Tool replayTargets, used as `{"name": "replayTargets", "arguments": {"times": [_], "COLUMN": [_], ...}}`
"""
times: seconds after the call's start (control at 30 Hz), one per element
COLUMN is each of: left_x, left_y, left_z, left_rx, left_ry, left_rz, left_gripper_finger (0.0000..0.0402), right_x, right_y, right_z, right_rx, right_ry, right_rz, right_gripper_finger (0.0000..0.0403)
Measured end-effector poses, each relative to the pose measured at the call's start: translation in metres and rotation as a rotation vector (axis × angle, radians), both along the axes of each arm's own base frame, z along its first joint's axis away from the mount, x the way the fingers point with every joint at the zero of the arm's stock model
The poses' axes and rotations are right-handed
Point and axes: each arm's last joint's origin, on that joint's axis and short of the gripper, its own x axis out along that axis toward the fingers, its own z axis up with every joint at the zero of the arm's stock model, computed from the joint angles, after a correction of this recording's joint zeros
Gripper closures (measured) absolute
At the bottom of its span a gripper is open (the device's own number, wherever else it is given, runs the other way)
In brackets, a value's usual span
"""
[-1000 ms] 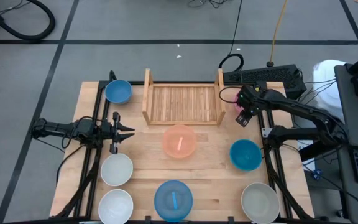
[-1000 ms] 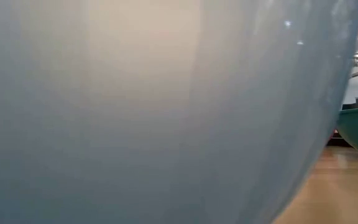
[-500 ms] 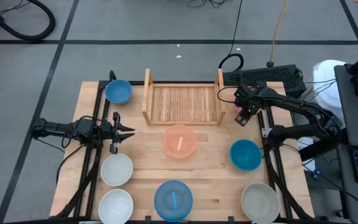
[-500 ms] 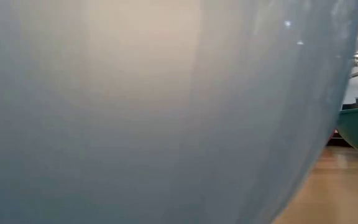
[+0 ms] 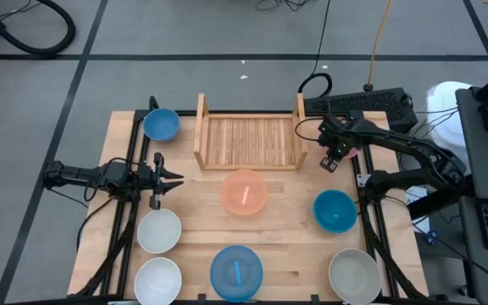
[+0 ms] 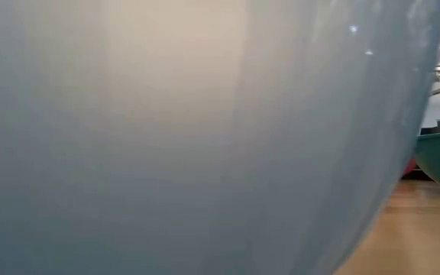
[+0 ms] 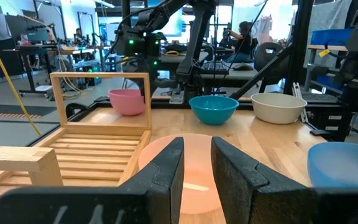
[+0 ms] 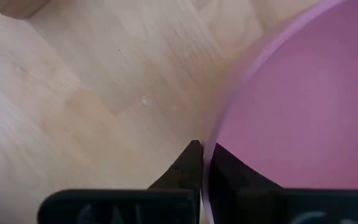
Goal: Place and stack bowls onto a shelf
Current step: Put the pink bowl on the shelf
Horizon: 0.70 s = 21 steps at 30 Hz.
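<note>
— What has moved?
— The right gripper (image 5: 332, 158) slid slightly toward the shelf (image 5: 249, 141) and clamped its fingers on the pink bowl (image 8: 303, 99) rim.

— What's hidden?
— The blue bowl (image 6: 189, 130) blocks the low view; from above, the arm covers the pink bowl beside the shelf's right board.

— The other arm?
— The left gripper (image 5: 176, 179) waits, fingers apart, pointing at the peach bowl (image 5: 245, 191).

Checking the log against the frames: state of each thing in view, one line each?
right pincer: shut on the pink bowl rim
pink bowl: on the table right of the shelf, rim pinched
left pincer: open, holding nothing, waiting at the table's left
shelf: no bowls in it
peach bowl: upright on the table in front of the shelf
</note>
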Motion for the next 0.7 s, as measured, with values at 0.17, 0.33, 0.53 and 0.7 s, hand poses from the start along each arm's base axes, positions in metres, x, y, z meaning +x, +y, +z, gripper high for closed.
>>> {"name": "replayTargets", "arguments": {"times": [0.17, 0.33, 0.53, 0.7], "left_x": [0.000, 0.000, 0.000, 0.000], "left_y": [0.000, 0.000, 0.000, 0.000], "left_z": [0.000, 0.000, 0.000, 0.000], "left_rx": [-0.002, 0.009, 0.010, 0.011], "left_ry": [0.000, 0.000, 0.000, 0.000], "left_rz": [0.000, 0.001, 0.001, 0.001], "left_gripper_finger": [0.0314, 0.0314, 0.0314, 0.0314], "right_x": [-0.007, -0.012, -0.014, -0.014], "right_y": [0.009, 0.011, 0.012, 0.012], "right_z": [0.020, 0.062, 0.125, 0.180], "right_rx": [-0.012, -0.185, -0.342, -0.487], "right_ry": [0.014, 0.014, -0.156, -0.306], "right_rz": [0.007, -0.023, -0.037, -0.021], "right_gripper_finger": [0.0402, 0.0402, 0.0402, 0.0403]}}
